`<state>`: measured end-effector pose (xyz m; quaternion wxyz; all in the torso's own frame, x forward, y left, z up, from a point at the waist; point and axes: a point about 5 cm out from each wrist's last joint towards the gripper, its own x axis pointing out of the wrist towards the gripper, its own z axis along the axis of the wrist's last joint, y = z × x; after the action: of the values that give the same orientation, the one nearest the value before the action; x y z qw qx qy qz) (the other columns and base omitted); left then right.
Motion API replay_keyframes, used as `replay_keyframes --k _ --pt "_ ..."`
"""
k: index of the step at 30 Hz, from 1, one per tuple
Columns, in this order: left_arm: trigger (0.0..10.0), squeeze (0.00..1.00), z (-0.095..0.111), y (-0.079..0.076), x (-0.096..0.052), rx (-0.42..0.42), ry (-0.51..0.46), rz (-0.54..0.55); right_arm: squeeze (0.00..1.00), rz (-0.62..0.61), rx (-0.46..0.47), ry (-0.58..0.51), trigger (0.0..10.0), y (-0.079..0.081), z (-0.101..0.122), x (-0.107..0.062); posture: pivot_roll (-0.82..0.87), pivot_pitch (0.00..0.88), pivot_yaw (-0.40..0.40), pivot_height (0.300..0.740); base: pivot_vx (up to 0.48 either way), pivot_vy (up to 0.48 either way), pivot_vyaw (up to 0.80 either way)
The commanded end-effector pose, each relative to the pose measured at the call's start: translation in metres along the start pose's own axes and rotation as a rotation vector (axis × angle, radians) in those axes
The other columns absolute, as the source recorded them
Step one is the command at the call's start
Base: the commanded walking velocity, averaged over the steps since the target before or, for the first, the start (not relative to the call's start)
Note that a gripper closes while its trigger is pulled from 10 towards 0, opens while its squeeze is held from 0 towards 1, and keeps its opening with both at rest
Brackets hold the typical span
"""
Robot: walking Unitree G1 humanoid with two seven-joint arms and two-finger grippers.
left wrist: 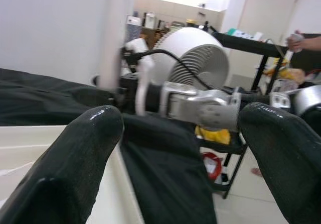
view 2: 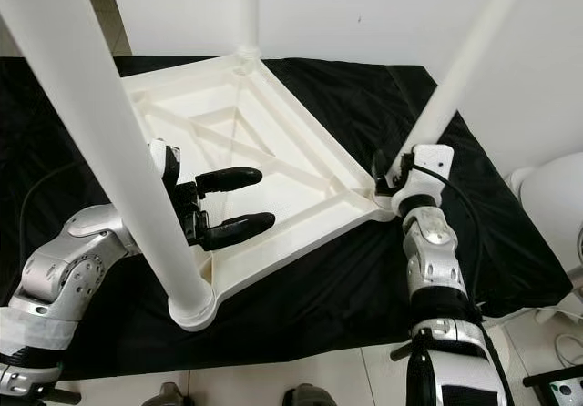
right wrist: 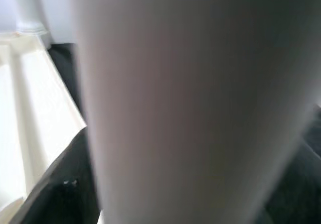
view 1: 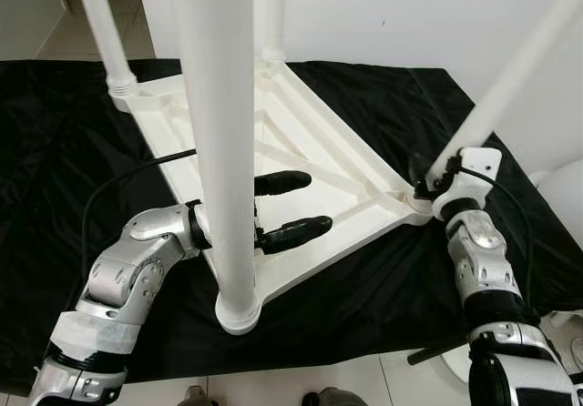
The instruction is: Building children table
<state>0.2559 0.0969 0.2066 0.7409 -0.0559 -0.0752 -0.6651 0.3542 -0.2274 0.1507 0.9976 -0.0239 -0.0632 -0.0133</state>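
Black cloth (view 1: pixel 364 288), upturned white tabletop (view 1: pixel 310 151), four legs

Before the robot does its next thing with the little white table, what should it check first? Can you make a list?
1. Tabletop lying upside down on the black cloth: ok.
2. Near leg standing in its corner socket: ok.
3. Right-corner leg seated all the way in: cannot tell, the right gripper hides the joint.
4. Right gripper's hold on that leg: ok, its fingers are around it.
5. Left gripper open and empty over the tabletop: ok.
6. Both far legs in their corners: ok, though whether they are tight cannot be told.
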Motion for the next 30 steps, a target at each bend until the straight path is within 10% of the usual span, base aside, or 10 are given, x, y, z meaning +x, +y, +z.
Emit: replay_keyframes --k 1,13,30 --pt "10.0 0.0 0.005 -0.012 0.004 -0.007 -0.028 -0.108 0.0 -0.002 -0.013 0.029 10.0 -0.001 -0.002 0.004 0.03 0.052 -0.049 0.74 0.0 0.0 0.0" --pt "10.0 0.0 0.007 -0.031 0.023 -0.042 -0.086 -0.131 0.0 0.037 0.068 0.007 10.0 0.025 0.018 0.036 0.04 0.061 -0.037 0.74 0.0 0.0 0.0" --pt "10.0 0.0 0.006 -0.019 0.021 0.004 -0.062 -0.037 0.0 -0.017 0.065 -0.045 10.0 0.008 0.014 0.027 0.03 0.059 -0.029 0.74 0.0 0.0 0.0"
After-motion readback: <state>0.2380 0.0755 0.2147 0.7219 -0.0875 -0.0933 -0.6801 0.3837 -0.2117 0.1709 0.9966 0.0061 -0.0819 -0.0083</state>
